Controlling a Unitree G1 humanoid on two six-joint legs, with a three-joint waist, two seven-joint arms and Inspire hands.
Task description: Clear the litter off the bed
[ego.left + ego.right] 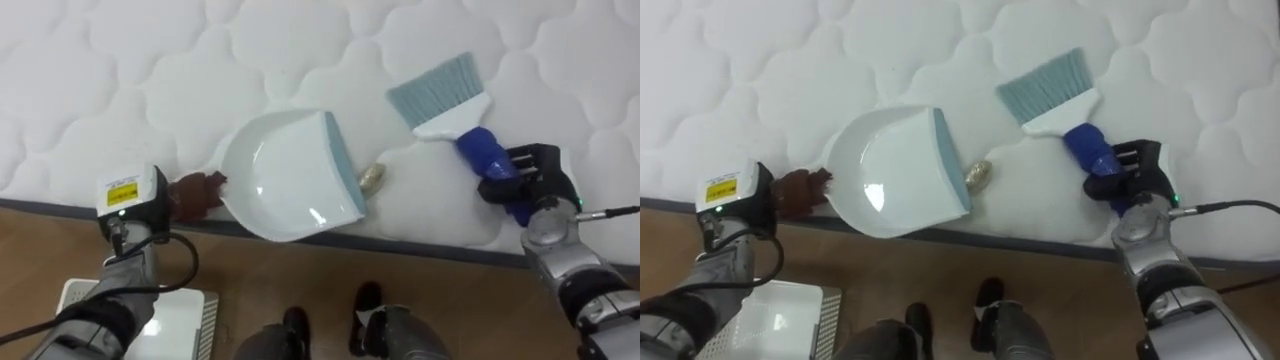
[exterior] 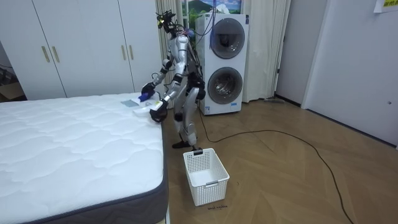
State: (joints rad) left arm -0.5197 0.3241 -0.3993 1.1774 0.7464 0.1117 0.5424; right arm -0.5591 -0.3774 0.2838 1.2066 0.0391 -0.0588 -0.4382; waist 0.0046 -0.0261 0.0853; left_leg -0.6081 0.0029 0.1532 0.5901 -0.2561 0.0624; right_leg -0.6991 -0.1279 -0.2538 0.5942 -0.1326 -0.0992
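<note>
In the left eye view, a small tan scrap point(image 1: 373, 177) lies on the white mattress point(image 1: 120, 70), just beside the teal lip of the dustpan point(image 1: 285, 175) on the side facing the brush point(image 1: 445, 95). The right hand point(image 1: 525, 182) is clenched round the brush's blue grip. The brush's long axis runs from that hand up and to the left, with the bristles above and to the right of the scrap and apart from it. The right hand is the nearer one, and the sweep should run leftward into the pan.

In the right eye view, the left hand point(image 1: 735, 200) appears to be clasped round the pan's brown handle point(image 1: 800, 192), though its fingers are poorly seen.

In the room view, the robot stands at the bed's edge, bent over it, with a white basket point(image 2: 205, 174) on the floor near its feet.
</note>
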